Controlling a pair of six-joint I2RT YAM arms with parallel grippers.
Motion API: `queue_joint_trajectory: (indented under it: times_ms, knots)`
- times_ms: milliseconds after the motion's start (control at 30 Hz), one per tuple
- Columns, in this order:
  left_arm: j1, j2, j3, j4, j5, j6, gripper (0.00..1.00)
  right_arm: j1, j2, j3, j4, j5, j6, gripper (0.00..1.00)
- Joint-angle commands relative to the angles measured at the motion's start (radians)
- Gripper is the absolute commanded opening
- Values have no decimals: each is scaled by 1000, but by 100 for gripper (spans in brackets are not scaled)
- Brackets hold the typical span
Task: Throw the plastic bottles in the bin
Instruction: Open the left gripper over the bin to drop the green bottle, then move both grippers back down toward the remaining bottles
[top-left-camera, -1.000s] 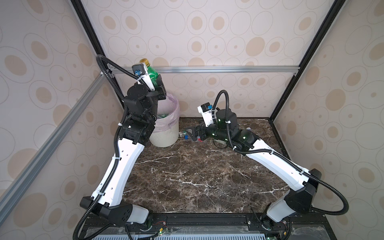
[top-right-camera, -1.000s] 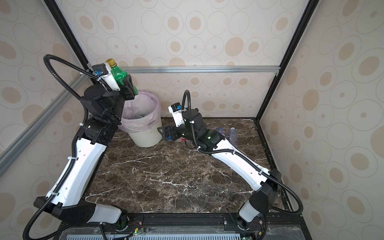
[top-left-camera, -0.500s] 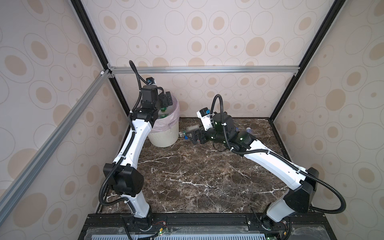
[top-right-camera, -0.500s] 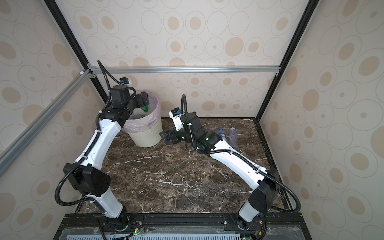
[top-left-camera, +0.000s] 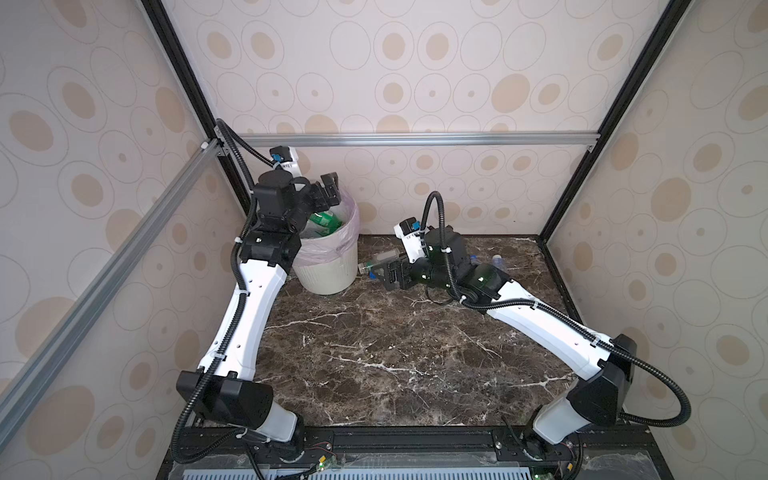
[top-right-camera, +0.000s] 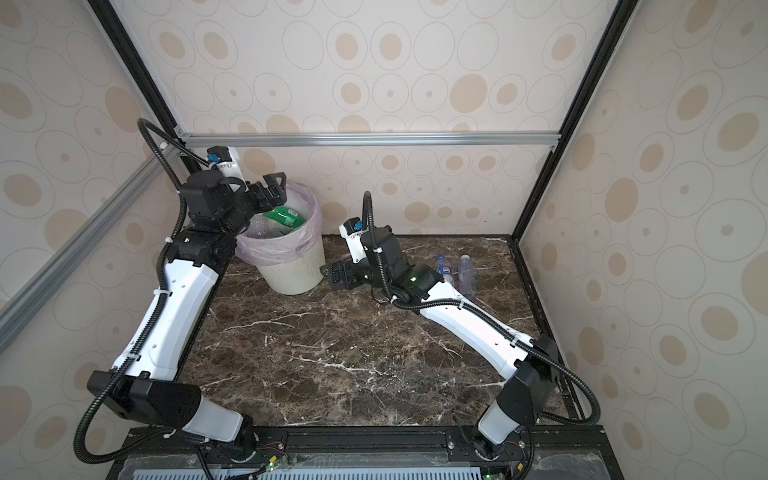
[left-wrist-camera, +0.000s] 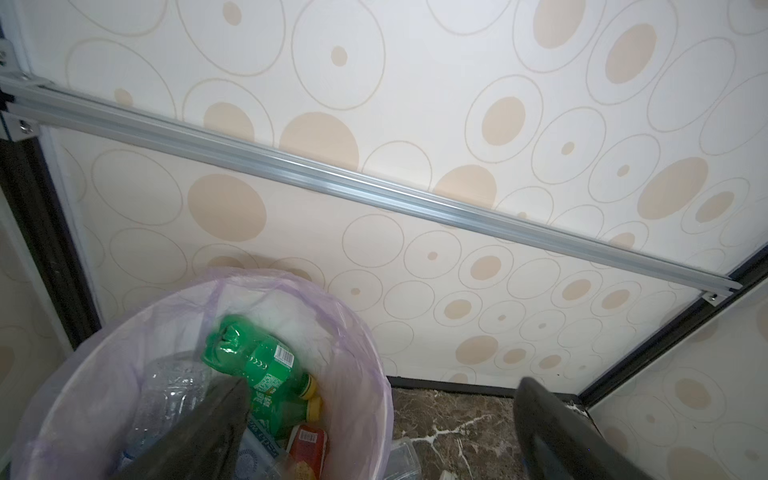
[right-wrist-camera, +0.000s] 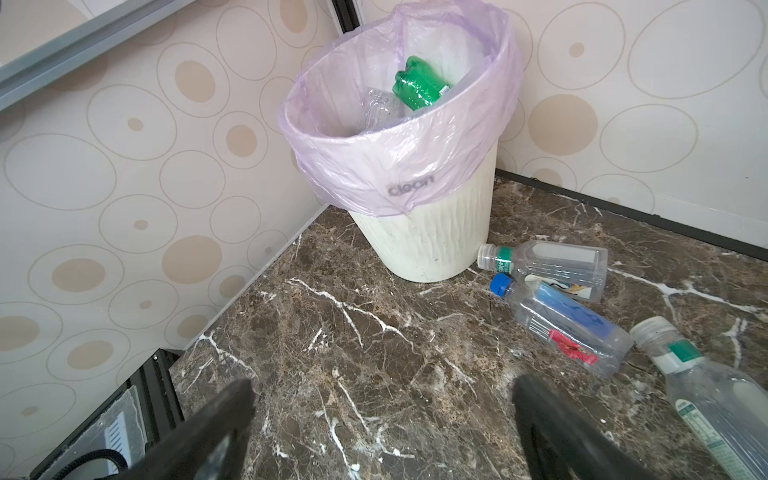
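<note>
The bin (top-left-camera: 328, 272) (top-right-camera: 293, 276) (right-wrist-camera: 432, 237), cream-white with a pink bag, stands at the back left. Inside lie two green plastic bottles (top-left-camera: 326, 220) (top-right-camera: 284, 216) (left-wrist-camera: 253, 357) (right-wrist-camera: 419, 87) and some clear ones (left-wrist-camera: 174, 386). My left gripper (top-left-camera: 328, 193) (top-right-camera: 272, 191) (left-wrist-camera: 380, 386) hangs open and empty above the bin's rim. My right gripper (top-left-camera: 380, 274) (top-right-camera: 330, 276) (right-wrist-camera: 382, 386) is open and empty, low over the table beside the bin. Right of the bin lie a green-banded clear bottle (right-wrist-camera: 548, 266), a blue-capped bottle (right-wrist-camera: 569, 328) and a white-capped bottle (right-wrist-camera: 715, 395).
Two more clear bottles (top-right-camera: 444, 266) (top-right-camera: 467, 270) lie at the back right behind the right arm. An aluminium rail (top-left-camera: 415, 139) runs along the back wall, and black frame posts (top-left-camera: 552, 212) stand in the corners. The marble table (top-left-camera: 395, 353) ends at walls on three sides.
A second ago my left gripper held a green bottle high above the bin. It has opened, the bottle now lies in the bin, and the arm has shifted. The right gripper barely moved.
</note>
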Motion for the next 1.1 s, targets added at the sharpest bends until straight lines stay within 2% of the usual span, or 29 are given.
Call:
queue_joint_trajectory:
  times_ms: [0, 300, 500, 867, 1067]
  knots:
    - [-13, -21, -38, 41, 64, -47, 99, 4, -21, -29, 8, 32, 9, 100]
    - [-88, -46, -121, 64, 89, -68, 99, -31, -83, -105, -19, 94, 12, 100]
    - [-163, -61, -186, 78, 82, -74, 99, -115, -164, -200, -42, 101, 26, 100]
    - [-331, -42, -327, 160, 65, -114, 99, -361, -248, -301, -178, 210, 79, 100]
    - [-410, 9, -364, 193, 77, -132, 99, -520, -226, -339, -221, 177, 98, 100]
